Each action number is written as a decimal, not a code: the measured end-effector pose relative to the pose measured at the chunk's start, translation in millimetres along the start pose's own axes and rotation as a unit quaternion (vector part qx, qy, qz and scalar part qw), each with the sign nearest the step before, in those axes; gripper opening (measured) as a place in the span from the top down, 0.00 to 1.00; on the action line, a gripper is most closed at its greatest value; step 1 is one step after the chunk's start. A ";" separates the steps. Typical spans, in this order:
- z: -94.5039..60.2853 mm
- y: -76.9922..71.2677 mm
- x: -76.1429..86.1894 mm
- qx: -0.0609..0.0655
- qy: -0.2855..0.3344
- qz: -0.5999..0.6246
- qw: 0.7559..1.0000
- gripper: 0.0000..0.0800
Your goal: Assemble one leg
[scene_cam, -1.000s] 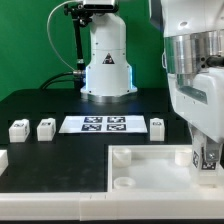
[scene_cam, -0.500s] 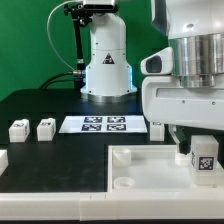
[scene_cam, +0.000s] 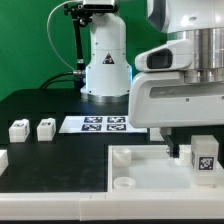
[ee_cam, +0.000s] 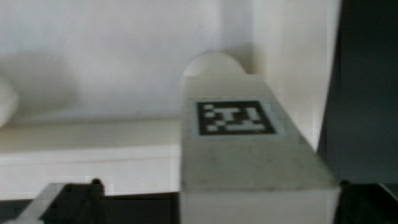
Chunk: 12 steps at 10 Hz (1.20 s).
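Item 1. Tray [scene_cam: 140, 172]: large, white, nearest the exterior camera, filling 5 to 6 o'clock of that view. It has round sockets at its corners and lies on the black surface [scene_cam: 60, 150].

Item 2. Leg [scene_cam: 203, 160]: small white block with its square marker facing the camera, upright at the tray's near right corner, at 4 o'clock. Whether it sits in a socket cannot be told.

Item 3. Claw [ee_cam: 217, 203]: spread, straddling the leg from above. In the wrist view a gap shows between the leg and one dark fingertip [ee_cam: 71, 205].

Item 4. Two spare legs [scene_cam: 18, 129] [scene_cam: 45, 128]: side by side at 9 o'clock, well apart from the tray.

Item 5. Marker board [scene_cam: 100, 124]: flat, just beyond the centre.

Item 6. Arm base [scene_cam: 107, 60]: white, at 12 o'clock, farthest back.
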<state>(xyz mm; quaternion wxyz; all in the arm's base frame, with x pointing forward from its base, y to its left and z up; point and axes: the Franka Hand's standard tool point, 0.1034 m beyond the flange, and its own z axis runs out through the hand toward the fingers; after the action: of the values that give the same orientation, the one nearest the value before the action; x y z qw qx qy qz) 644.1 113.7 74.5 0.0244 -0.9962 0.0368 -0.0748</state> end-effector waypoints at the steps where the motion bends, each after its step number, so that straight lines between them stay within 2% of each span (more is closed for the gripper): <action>1: 0.0 0.3 0.0 0.000 0.000 0.000 1.000 0.20; 2: 0.1 0.1 -0.1 0.001 0.000 0.015 1.000 0.44; 3: 0.2 -0.8 -0.4 0.002 -0.001 0.072 0.997 0.44; 4: 0.4 1.1 -0.4 0.003 -0.001 0.132 0.991 0.64; 5: 0.4 2.5 -0.3 0.002 -0.001 0.180 0.984 0.64; 6: 0.7 3.0 -1.3 -0.001 -0.004 0.263 0.965 0.64; 8: 1.0 6.6 -2.9 -0.014 -0.012 0.464 0.885 0.64; 9: 1.2 7.8 -3.6 -0.017 -0.024 0.557 0.830 0.64; 10: 1.4 8.3 -4.7 -0.016 -0.034 0.631 0.775 0.64; 12: 1.8 7.6 -6.5 -0.016 -0.042 0.711 0.702 0.63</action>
<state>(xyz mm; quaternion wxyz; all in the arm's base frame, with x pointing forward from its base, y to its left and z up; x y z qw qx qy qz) 637.5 106.7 71.4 0.0563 -0.6763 0.7344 0.0073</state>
